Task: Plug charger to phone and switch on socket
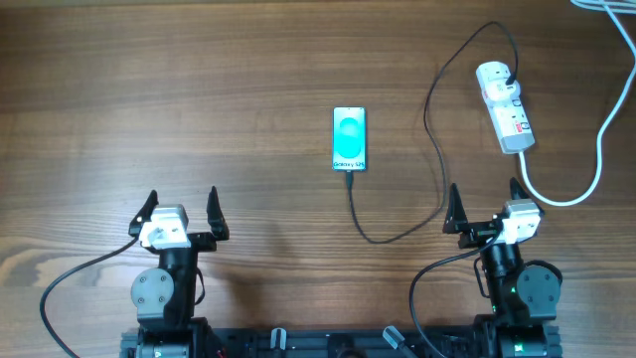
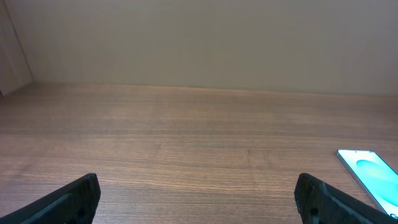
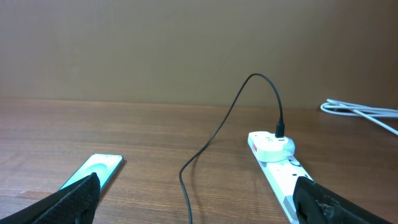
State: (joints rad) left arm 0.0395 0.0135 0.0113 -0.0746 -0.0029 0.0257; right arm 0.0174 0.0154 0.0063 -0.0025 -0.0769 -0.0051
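Clearly the phone (image 1: 350, 138) lies flat, the charger (image 1: 428, 117) tip touching its bottom edge. The socket (image 1: 505, 106) lies to the phone's right. Below the phone, the left gripper (image 1: 182, 194) and right gripper (image 1: 483, 187) gape wide, holding nothing.

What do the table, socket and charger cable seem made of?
The table looks like matte wood or laminate, with visible grain. The socket seems smooth white moulded plastic. The charger cable is probably rubber-sheathed: thin, black, bending freely.

This looks like a robotics lab bench: a left arm (image 1: 162, 283) and a right arm (image 1: 517, 278) stand at one edge of a wood-grain table (image 1: 199, 99); a plain beige wall (image 2: 199, 37) behind.
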